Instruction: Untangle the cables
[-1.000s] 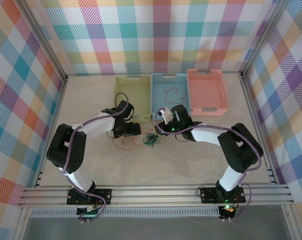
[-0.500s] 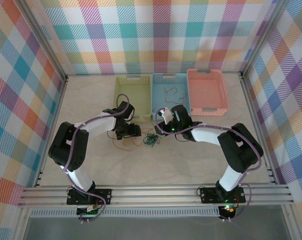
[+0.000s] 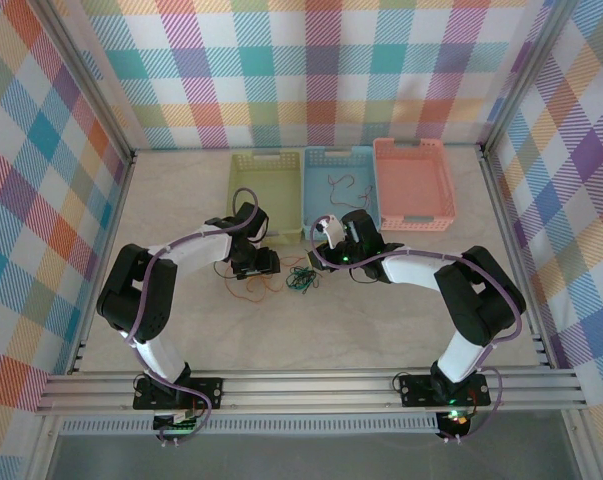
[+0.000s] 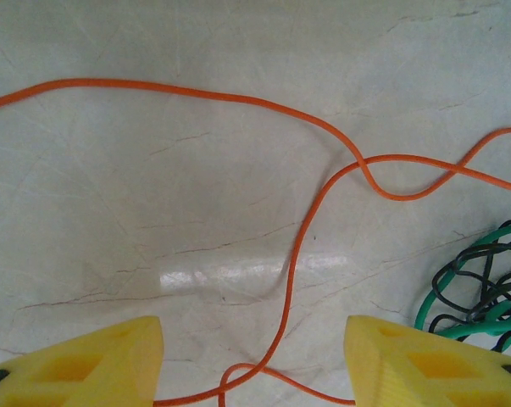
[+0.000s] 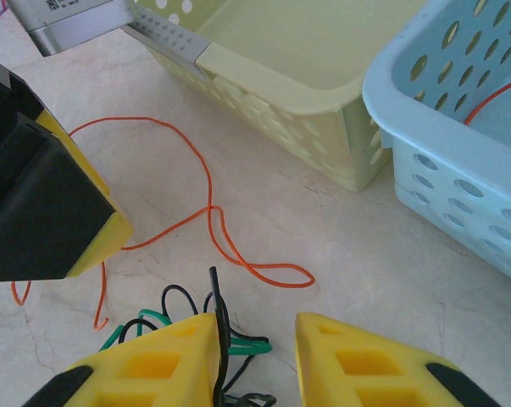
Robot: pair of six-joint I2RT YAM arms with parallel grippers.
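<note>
Cables are only partly sorted, as I read it. Beyond both pincers stand three baskets: the pink basket (image 3: 411, 146) and green basket (image 3: 266, 157) look empty, while the blue basket (image 3: 339, 155) holds a thin reddish strand (image 3: 341, 185) and perhaps a second one, too fine to tell. On the table (image 3: 381, 320), between the two pincers, sits the green and dark knot (image 3: 301, 280), bunched and not yet pulled apart. An orange strand (image 3: 249, 290) sprawls loose beside it, under and around the left pincer; whether it is free of the knot I cannot tell. Most of the work looks to be left: the knot needs teasing apart and each strand needs laying out or binning. Both arms bend out at the elbow and reach inward, wrists low over the table and facing each other across the knot. The left pincer (image 4: 253, 339) points down at the table with its yellow fingers (image 4: 111, 356) spread wide. The orange strand curls across the gap between them and nothing is clamped; the knot lies just off to its right side. The right pincer (image 5: 255, 326) has its jaws only narrowly parted. The knot sits right at its fingertips, and one dark wire rises against the inner face of one finger, apparently not pinched.
</note>
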